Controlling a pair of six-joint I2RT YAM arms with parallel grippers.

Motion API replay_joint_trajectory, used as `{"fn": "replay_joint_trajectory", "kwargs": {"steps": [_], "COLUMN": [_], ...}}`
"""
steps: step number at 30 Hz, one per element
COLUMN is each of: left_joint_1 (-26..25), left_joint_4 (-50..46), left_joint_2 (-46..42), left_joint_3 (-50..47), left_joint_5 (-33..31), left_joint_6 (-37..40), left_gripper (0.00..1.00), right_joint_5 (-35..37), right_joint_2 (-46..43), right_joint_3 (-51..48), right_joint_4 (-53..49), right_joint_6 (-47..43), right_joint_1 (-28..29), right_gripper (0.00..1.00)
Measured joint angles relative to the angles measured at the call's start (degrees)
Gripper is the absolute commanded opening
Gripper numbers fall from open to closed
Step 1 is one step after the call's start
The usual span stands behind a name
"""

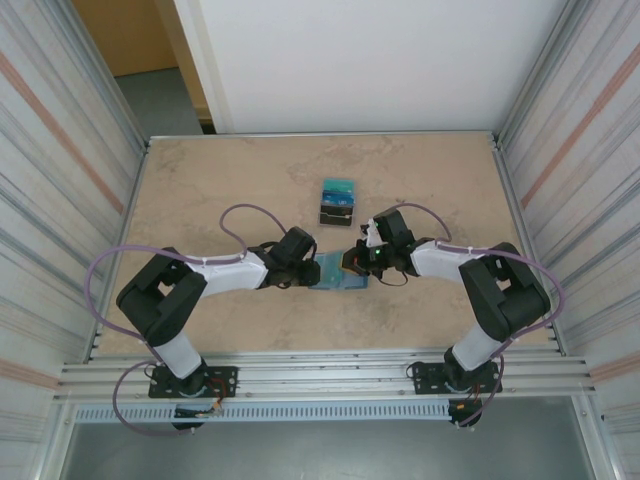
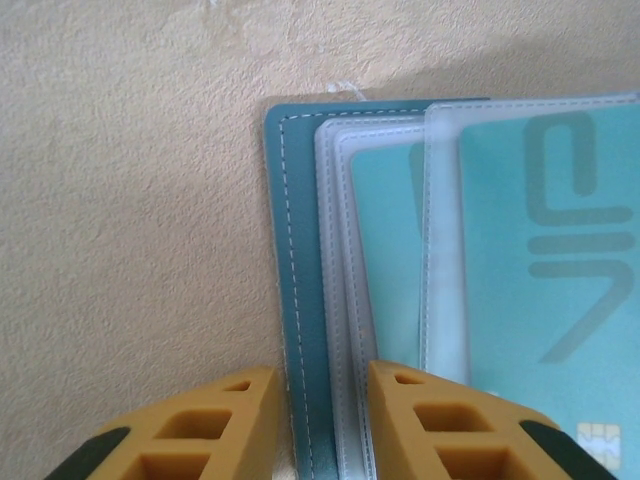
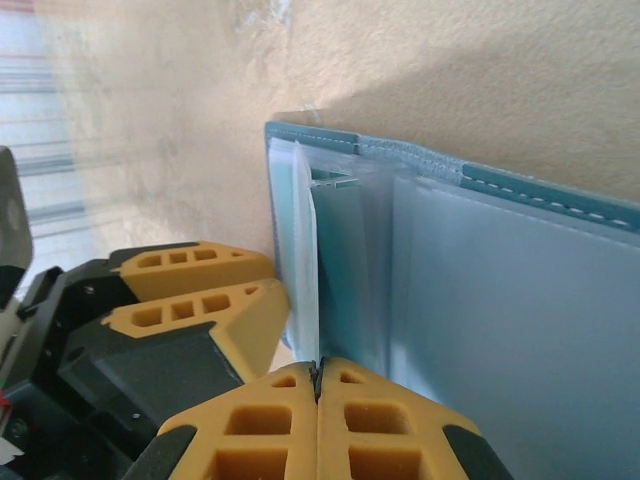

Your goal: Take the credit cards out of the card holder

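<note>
The slate-blue card holder (image 1: 341, 279) lies open and flat on the table between my two grippers. In the left wrist view its stitched edge (image 2: 300, 250) shows between my left gripper's (image 2: 322, 375) parted fingers, one over the table and one over the pale slots. Teal credit cards (image 2: 560, 250) sit in those slots. My right gripper (image 3: 318, 368) is shut on a thin clear plastic sleeve seen edge-on, standing up from the holder (image 3: 520, 300). The left gripper's fingers (image 3: 200, 300) rest at the holder's edge just beside it.
A small dark tray (image 1: 336, 212) with teal cards on top stands farther back, mid-table. Striped curtain-like walls close in the left and right sides. Both arms (image 1: 230, 272) (image 1: 450, 262) reach in toward the centre, with bare tan tabletop around them.
</note>
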Motion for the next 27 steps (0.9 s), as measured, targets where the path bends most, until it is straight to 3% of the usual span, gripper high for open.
{"fn": "replay_joint_trajectory", "kwargs": {"steps": [27], "left_joint_1": [1.29], "left_joint_4": [-2.89], "left_joint_2": [-2.73], "left_joint_3": [-1.36], "left_joint_5": [-1.92], "left_joint_6": [0.07], "left_gripper": [0.3], "right_joint_5": [11.08], "right_joint_2": [-7.19], "right_joint_3": [7.34], "right_joint_4": [-20.41], "right_joint_6": [-10.67], "right_joint_1": [-0.11], "right_gripper": [0.0]}}
